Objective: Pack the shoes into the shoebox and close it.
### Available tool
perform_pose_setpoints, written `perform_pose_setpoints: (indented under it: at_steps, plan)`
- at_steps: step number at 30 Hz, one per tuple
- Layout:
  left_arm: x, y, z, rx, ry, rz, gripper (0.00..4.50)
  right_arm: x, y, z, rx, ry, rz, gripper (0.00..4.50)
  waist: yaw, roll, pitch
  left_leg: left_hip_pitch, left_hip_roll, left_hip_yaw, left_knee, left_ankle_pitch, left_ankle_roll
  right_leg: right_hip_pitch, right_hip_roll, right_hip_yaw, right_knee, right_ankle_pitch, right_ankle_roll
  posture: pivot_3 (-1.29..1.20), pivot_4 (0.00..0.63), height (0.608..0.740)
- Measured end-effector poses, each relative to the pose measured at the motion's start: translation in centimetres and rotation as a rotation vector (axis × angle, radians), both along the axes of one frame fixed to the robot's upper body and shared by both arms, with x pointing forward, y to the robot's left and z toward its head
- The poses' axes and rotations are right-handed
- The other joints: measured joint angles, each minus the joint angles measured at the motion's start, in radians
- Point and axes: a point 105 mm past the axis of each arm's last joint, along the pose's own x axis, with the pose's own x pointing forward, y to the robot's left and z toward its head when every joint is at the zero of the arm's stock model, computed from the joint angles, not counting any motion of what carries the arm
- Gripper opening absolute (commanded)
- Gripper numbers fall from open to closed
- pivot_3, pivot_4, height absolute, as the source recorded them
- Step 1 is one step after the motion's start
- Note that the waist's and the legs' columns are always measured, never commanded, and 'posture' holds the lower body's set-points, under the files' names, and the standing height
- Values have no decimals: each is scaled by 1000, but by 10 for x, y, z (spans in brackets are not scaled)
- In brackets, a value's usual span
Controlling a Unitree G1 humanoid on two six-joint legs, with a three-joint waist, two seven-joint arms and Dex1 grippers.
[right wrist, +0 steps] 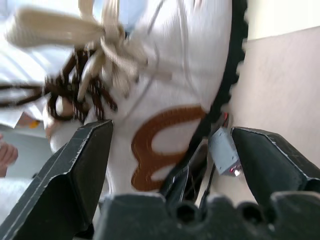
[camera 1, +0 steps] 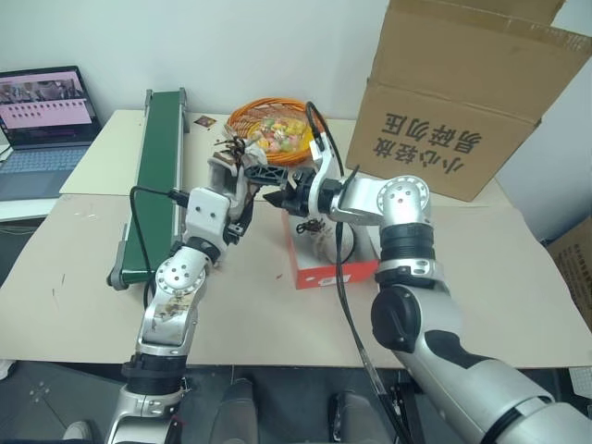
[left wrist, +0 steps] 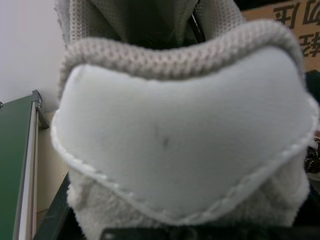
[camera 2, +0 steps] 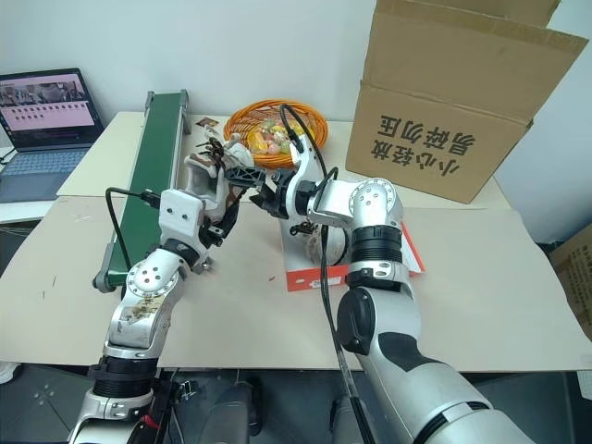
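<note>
Two grippers meet mid-frame above the table point(camera 1: 83, 268). Nearest, the left gripper point(camera 1: 242, 159) pinches one shoe point(camera 1: 229, 168) by its heel, raised off the table; the right gripper point(right wrist: 170, 165) stands spread wide around that shoe without clamping it. Just below them, right of centre, sits one red shoebox point(camera 1: 335, 272), lid open; I cannot tell whether a second shoe lies inside. Judging ahead, a handover could fail: if the left fingers let go before the right ones close, the shoe drops beside the box, or its loose laces snag. Farther back: one green conveyor point(camera 1: 159, 157), one orange basket point(camera 1: 274, 116), one big brown carton point(camera 1: 462, 102), one laptop point(camera 1: 44, 125).
</note>
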Motion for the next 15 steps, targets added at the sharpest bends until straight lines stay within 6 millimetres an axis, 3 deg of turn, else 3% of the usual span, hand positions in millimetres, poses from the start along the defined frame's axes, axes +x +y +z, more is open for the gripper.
perform_pose_setpoints:
  at_steps: [7,15]
  plan:
    - [-1,-5,-1,1,5,-21,2985,16,6,1,32,18,-63,4500,-5,0,0,0,0,0,0,0,0,0,0,0,0,0,0,0,150,728]
    - [0,0,0,1,1,-8,2985,14,29,1,61,31,-47,4500,-8,0,0,0,0,0,0,0,0,0,0,0,0,0,0,0,150,728]
